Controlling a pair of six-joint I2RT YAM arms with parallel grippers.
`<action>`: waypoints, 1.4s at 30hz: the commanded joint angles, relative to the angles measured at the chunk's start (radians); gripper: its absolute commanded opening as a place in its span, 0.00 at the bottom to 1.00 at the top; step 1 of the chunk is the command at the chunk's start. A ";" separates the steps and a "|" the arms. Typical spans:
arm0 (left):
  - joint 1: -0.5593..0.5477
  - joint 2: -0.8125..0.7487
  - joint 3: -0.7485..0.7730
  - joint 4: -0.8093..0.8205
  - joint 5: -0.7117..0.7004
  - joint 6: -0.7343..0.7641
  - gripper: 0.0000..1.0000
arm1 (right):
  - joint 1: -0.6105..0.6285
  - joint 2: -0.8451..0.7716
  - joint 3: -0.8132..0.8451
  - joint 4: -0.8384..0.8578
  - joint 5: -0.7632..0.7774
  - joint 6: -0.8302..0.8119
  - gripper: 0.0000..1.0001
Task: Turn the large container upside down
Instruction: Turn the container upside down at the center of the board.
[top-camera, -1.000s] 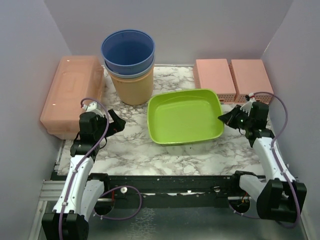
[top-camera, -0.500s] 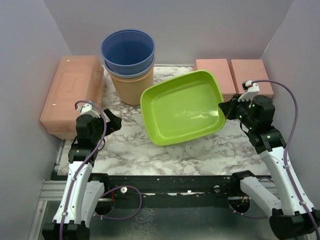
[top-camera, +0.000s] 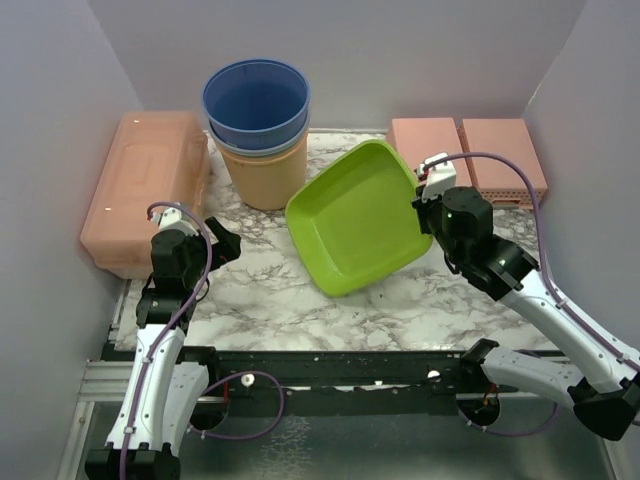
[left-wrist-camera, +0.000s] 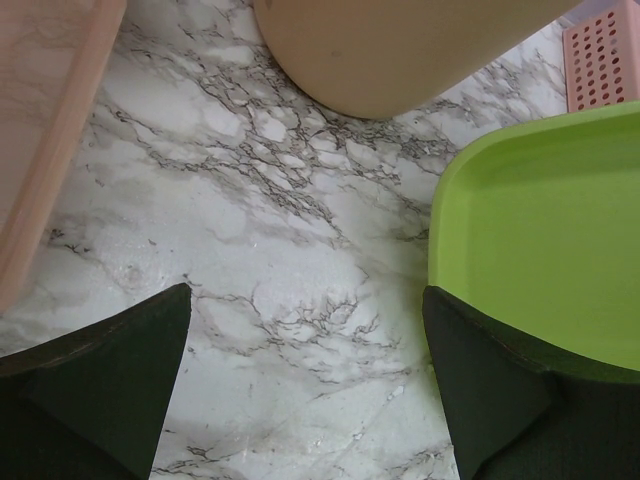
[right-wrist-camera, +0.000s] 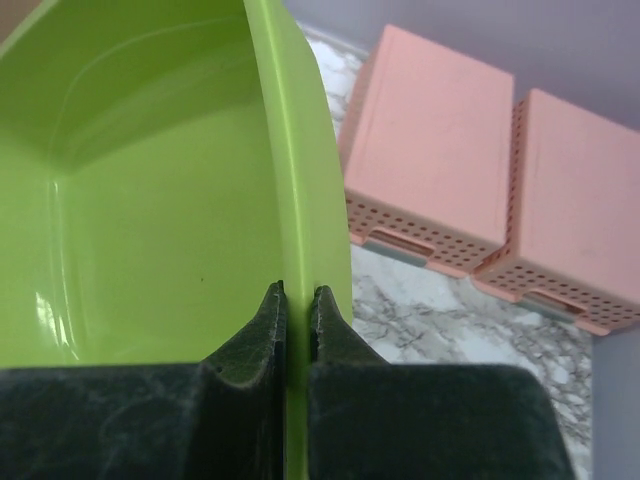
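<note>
While the right gripper (right-wrist-camera: 297, 292) pinches the rim of the lime-green container (top-camera: 352, 222) between its two dark fingers (right-wrist-camera: 255, 335), pressed thin against either face of the plastic wall, the container stands steeply tilted on the marble tabletop (top-camera: 250, 300). Its open side faces left and towards the arms, its held edge is the high one at the right, and its low edge sits down near the middle of the table (it seems to touch the marble there, though the overhead view does not settle this). From the right wrist camera the green rim runs straight up out of the closed jaws, with the glossy inside of the container filling the left of the picture. The left gripper (left-wrist-camera: 305, 300) hangs well above bare marble with its fingers spread wide and nothing between them; in its own camera the container's rounded corner shows just past the right-hand finger, apart from it. Behind the container's left side stands a stack of buckets (top-camera: 257, 110), two blue ones nested in a tan bucket (left-wrist-camera: 400, 50), and the container's upper left corner comes near the tan one without clearly meeting it. A salmon lidded box (top-camera: 145, 185) lies along the left wall, just beside the left gripper's arm. Two pink perforated boxes (top-camera: 468, 155) lie side by side, touching, at the back right, behind the right gripper.
</note>
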 joint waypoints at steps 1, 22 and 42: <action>0.007 -0.015 -0.006 0.004 -0.030 -0.006 0.99 | 0.053 -0.001 0.051 0.180 0.172 -0.131 0.01; 0.007 -0.033 -0.008 0.003 -0.045 -0.009 0.99 | 0.365 0.083 -0.120 0.774 0.244 -0.920 0.01; 0.007 -0.045 -0.009 0.001 -0.057 -0.010 0.99 | 0.493 0.008 -0.301 0.770 0.036 -1.253 0.01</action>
